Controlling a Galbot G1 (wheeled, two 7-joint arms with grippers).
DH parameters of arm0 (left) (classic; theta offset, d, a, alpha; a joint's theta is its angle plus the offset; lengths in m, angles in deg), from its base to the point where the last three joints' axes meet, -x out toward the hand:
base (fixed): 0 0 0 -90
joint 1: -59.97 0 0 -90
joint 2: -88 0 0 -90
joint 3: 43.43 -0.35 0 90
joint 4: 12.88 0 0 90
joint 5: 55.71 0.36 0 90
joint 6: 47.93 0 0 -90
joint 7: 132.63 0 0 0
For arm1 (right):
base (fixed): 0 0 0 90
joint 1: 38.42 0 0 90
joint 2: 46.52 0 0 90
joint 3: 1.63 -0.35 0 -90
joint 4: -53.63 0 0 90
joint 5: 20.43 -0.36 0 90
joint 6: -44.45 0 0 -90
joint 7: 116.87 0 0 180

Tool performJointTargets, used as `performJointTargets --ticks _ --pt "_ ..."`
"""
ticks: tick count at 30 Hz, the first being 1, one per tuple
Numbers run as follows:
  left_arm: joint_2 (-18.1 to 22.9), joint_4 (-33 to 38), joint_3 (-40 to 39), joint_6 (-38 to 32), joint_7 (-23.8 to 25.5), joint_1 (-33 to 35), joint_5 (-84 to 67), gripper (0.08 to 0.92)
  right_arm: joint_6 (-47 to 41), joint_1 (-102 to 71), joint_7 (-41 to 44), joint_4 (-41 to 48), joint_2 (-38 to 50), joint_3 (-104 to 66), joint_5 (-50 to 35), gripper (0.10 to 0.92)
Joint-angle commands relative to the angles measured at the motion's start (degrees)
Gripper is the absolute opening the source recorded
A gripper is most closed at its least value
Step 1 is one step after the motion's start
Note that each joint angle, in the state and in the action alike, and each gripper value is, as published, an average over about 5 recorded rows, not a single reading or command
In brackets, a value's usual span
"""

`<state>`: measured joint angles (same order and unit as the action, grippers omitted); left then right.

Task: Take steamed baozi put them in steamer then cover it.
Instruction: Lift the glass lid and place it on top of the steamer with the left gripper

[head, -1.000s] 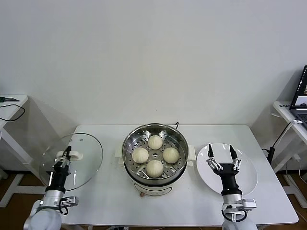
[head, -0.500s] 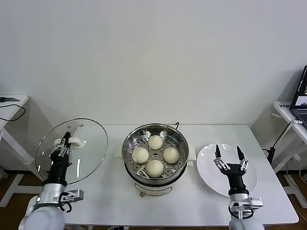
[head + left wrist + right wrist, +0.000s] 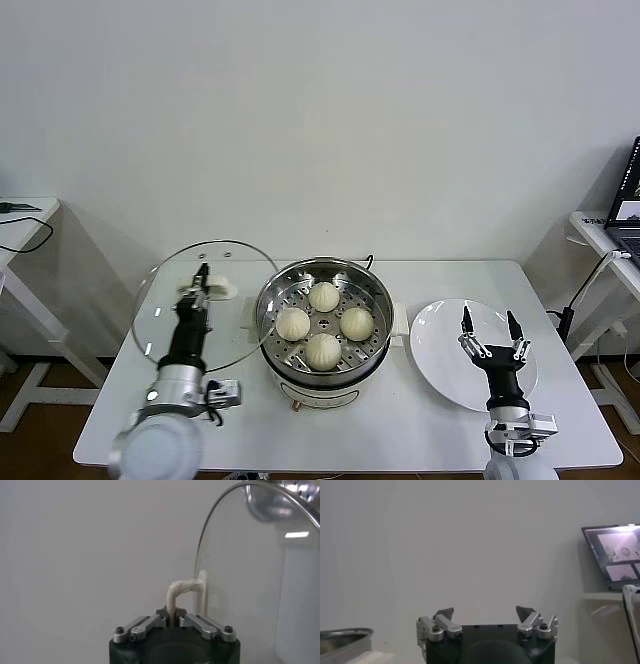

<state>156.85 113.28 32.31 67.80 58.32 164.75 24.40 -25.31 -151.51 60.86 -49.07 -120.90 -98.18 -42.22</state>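
Observation:
The steamer (image 3: pixel 275 345) stands at the table's middle with four steamed baozi (image 3: pixel 322 323) on its perforated tray. My left gripper (image 3: pixel 201 279) is shut on the white knob (image 3: pixel 219 289) of the clear glass lid (image 3: pixel 165 312) and holds the lid tilted in the air just left of the steamer, its edge near the rim. The left wrist view shows the jaws clamped on the knob's white handle (image 3: pixel 178 592) with the lid's glass (image 3: pixel 250 580) beside it. My right gripper (image 3: pixel 489 330) is open and empty above the white plate (image 3: pixel 440 350); its jaws stand wide apart in the right wrist view (image 3: pixel 485 614).
The white plate lies right of the steamer. Side tables stand at far left and far right, a laptop (image 3: pixel 628 200) and cables on the right one. The steamer's rim shows at the edge of the right wrist view (image 3: pixel 340 635).
My left gripper has carried the lid up and to the right, from the table's left edge to beside the steamer. My right gripper has drawn back slightly to the right over the plate.

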Motion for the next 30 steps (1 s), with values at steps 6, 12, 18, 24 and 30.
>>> performJointTargets --ticks 6,12,18,24,30 --pt "2.8 -7.1 -22.6 11.7 6.5 -14.1 7.2 0.188 0.4 0.3 0.1 1.9 -1.1 -0.7 1.1 0.823" --pt "5.6 -10.1 -25.1 12.3 6.4 -15.8 8.5 0.188 0.6 0.7 0.1 2.6 -1.6 -0.5 1.7 0.823" --pt "9.1 -13.1 -26.6 12.2 6.1 -16.2 10.1 0.188 0.6 0.6 0.0 2.7 -2.0 -0.4 2.4 0.823" --pt "11.1 -15.1 -27.2 11.8 5.7 -16.1 11.2 0.188 0.9 0.3 0.0 2.8 -2.3 -0.4 3.1 0.823" --pt "13.0 -17.1 -26.5 11.6 4.8 -16.3 11.2 0.188 1.3 0.0 0.0 3.1 -2.5 -0.4 3.7 0.823"
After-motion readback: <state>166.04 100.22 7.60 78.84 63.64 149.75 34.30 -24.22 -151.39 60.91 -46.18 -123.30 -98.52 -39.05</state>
